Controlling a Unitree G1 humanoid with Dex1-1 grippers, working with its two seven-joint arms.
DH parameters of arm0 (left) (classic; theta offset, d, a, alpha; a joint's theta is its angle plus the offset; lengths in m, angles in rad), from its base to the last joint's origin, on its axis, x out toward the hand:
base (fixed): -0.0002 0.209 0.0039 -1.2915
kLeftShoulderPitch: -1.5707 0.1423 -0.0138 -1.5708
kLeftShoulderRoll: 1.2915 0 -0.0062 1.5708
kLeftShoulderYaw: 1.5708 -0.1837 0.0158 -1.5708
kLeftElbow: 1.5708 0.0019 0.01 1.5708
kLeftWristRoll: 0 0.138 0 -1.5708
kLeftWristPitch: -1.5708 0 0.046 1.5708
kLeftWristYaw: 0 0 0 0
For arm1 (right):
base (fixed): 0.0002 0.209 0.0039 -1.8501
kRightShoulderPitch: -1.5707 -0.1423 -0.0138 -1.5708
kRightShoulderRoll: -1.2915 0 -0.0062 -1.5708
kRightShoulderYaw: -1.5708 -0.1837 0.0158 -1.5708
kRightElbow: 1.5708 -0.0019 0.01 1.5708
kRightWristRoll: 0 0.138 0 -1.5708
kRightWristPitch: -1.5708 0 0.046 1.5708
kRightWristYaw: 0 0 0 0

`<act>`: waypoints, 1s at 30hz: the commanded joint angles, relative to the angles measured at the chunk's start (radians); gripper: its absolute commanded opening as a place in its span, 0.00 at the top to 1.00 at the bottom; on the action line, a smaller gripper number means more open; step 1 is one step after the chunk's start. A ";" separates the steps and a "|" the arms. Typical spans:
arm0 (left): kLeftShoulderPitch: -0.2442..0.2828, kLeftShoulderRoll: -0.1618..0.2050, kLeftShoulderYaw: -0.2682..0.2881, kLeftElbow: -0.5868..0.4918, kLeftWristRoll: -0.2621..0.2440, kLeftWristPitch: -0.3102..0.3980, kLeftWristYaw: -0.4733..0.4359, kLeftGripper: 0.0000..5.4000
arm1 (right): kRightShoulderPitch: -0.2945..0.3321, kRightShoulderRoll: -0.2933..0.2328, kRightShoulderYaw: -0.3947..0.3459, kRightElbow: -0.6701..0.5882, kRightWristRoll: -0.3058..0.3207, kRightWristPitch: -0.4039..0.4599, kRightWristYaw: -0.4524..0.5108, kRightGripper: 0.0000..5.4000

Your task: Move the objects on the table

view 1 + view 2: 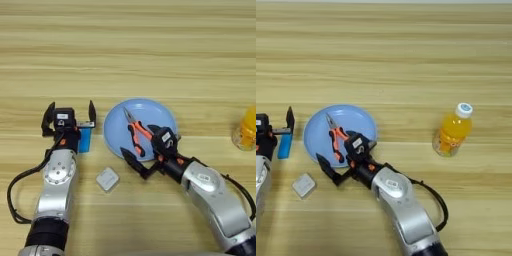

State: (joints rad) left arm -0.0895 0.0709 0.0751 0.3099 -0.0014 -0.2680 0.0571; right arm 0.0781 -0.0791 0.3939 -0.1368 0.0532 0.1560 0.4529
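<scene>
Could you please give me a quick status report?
Left claw open above small blue rectangular block. Right claw open, empty, at round light-blue plate edge. Orange-and-black-handled needle-nose pliers on plate.
</scene>
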 commanded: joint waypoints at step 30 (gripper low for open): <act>0.010 -0.005 -0.002 -0.028 0.015 0.020 0.016 0.00 | 0.089 -0.101 0.246 0.088 -0.161 -0.297 0.060 0.01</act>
State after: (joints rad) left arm -0.0877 0.0684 0.0741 0.2941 -0.0004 -0.2669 0.0663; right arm 0.1867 -0.1881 0.6389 -0.0758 -0.0957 -0.1264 0.5152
